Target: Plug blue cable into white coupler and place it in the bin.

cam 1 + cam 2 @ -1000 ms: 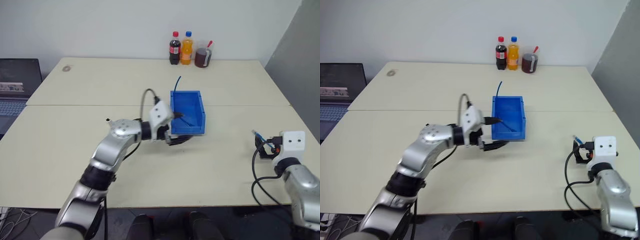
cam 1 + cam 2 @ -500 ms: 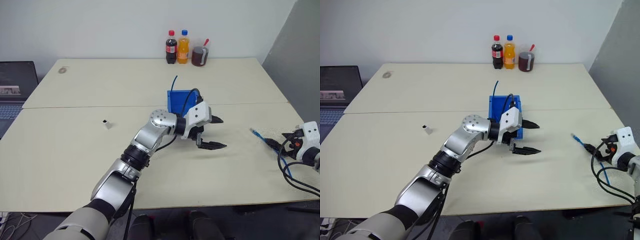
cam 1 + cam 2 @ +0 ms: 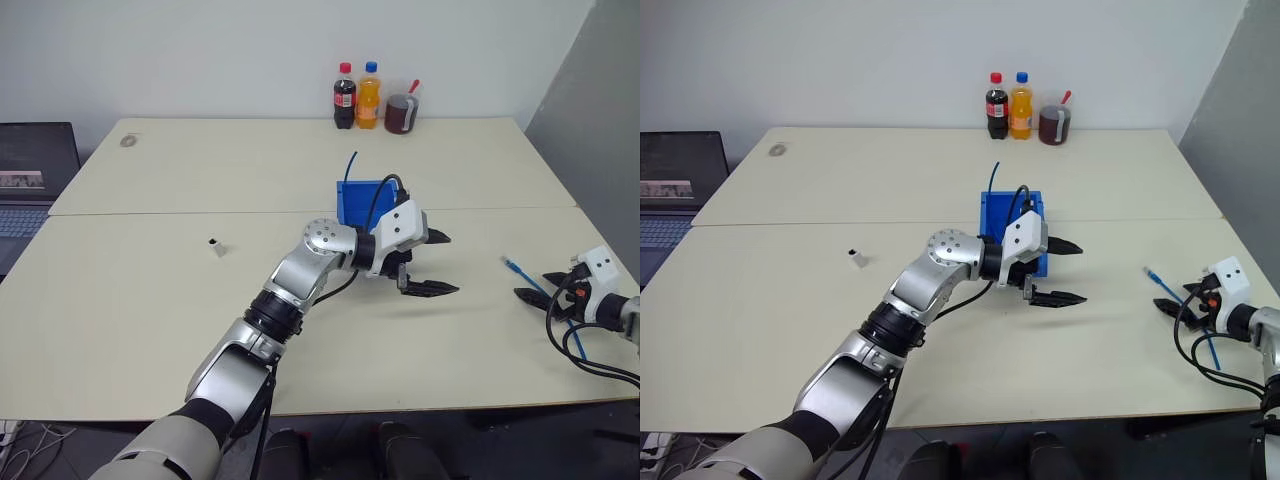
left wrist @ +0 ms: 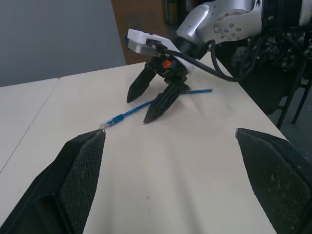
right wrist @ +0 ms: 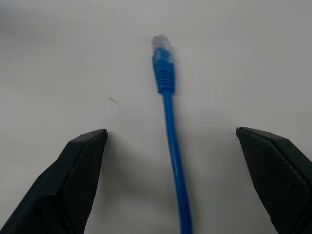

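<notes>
The bin [image 3: 362, 201] is mostly hidden behind the left arm. The blue cable [image 5: 171, 146] runs between the right jaws, off the picture's edge.

right claw [image 4: 149, 102] straddles the blue cable [image 4: 146, 105] on the table [image 4: 185, 165].

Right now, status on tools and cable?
Both tools open, empty. Right tool straddles the cable, flat on the table. Left tool hovers by the bin. Coupler far left, nothing in the way.
</notes>
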Controlling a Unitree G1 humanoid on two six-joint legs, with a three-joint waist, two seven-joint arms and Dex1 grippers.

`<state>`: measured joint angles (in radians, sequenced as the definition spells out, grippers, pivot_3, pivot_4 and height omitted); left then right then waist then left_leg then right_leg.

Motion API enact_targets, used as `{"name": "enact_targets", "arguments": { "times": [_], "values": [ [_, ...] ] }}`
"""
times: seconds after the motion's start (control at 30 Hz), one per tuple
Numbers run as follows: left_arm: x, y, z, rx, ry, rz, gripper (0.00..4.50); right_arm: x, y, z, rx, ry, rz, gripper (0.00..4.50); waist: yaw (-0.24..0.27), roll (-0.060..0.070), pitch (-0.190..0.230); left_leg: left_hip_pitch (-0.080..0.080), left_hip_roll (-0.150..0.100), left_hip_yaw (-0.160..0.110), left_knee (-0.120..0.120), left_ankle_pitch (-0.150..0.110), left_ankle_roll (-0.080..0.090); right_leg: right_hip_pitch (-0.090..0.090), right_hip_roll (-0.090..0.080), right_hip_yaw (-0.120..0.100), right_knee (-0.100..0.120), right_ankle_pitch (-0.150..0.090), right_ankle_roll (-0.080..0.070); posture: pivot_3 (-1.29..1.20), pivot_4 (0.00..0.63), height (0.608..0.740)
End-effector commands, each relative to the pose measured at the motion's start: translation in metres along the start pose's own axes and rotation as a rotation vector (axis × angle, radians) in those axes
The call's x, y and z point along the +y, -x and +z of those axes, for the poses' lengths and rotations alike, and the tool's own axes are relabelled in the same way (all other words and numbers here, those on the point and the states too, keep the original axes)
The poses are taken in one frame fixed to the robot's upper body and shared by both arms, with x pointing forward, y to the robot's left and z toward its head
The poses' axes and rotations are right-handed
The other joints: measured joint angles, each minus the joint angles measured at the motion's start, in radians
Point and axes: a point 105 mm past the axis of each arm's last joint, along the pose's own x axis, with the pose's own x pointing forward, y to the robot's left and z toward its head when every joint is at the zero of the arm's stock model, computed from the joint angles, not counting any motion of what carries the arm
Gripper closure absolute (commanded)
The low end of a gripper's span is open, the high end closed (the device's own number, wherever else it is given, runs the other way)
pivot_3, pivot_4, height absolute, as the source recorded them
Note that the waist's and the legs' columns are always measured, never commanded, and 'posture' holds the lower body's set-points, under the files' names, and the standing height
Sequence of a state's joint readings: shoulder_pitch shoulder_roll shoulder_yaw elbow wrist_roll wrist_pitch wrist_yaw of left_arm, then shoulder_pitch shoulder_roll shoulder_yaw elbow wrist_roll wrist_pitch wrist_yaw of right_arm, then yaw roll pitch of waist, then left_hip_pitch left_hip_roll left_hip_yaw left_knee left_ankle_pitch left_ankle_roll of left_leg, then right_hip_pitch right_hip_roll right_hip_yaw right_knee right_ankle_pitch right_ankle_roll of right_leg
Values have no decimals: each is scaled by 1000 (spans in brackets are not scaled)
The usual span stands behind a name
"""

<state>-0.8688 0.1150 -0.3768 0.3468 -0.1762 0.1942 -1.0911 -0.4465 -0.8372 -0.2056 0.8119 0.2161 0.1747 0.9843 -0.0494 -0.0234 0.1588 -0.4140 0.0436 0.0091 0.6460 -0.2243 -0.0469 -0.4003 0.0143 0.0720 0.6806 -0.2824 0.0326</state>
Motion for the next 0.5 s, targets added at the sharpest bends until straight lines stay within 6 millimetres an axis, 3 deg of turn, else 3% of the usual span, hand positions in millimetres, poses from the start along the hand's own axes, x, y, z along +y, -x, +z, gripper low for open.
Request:
{"name": "enact_targets", "arguments": {
  "times": [0.03,0.27,0.5],
  "values": [
    [2,3,12,-35,-27,16,0,-7,3,-12,33,-58,-24,362,0,0,0,1,0,0,0,0,0,1,0,0,0,0,0,0,150,740],
    [1,3,11,-32,-23,19,0,5,-3,-8,21,-62,67,1798,-2,-1,0,12,0,0,-2,0,0,12,0,0,-2,-1,0,0,150,740],
    [-1,7,19,-60,-2,28,0,32,-8,2,-13,-88,216,3700,-10,0,0,13,1,-1,-2,0,0,13,1,0,-2,-2,0,0,150,740]
  ]
}}
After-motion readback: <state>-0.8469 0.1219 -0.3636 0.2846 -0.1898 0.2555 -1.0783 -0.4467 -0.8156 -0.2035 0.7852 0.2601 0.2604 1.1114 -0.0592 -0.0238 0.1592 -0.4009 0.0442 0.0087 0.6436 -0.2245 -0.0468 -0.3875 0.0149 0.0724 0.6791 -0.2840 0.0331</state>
